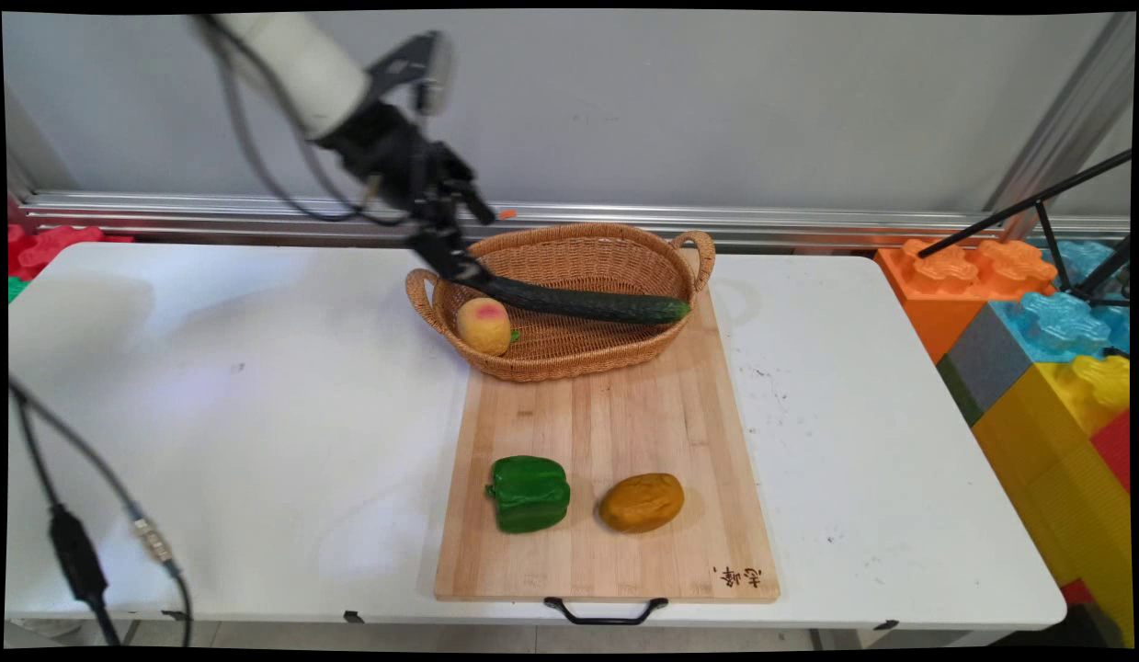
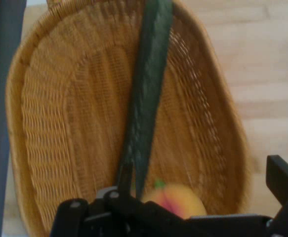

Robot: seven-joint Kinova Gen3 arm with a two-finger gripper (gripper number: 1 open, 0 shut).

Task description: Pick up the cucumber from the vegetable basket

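Observation:
My gripper (image 1: 477,246) hangs over the back left rim of a woven basket (image 1: 624,241) and is open, jaws spread wide. A long dark green cucumber (image 1: 587,303) lies slanted across the basket, its left end against the lower finger (image 1: 461,267) and its right end on the basket's near right rim. A yellow-pink peach (image 1: 484,325) sits inside the basket at its left end, under the cucumber. In the hand view the cucumber (image 2: 146,94) runs up from the left finger (image 2: 111,195), the peach (image 2: 176,200) shows just above the linkage, and the other finger (image 2: 283,180) stands far to the right.
The basket stands on the far end of a wooden cutting board (image 1: 615,414). A green bell pepper (image 1: 529,494) and a brown potato (image 1: 641,502) lie on the board's near end. Coloured foam blocks (image 1: 1047,359) are stacked at the table's right, behind a black tripod leg (image 1: 1019,210).

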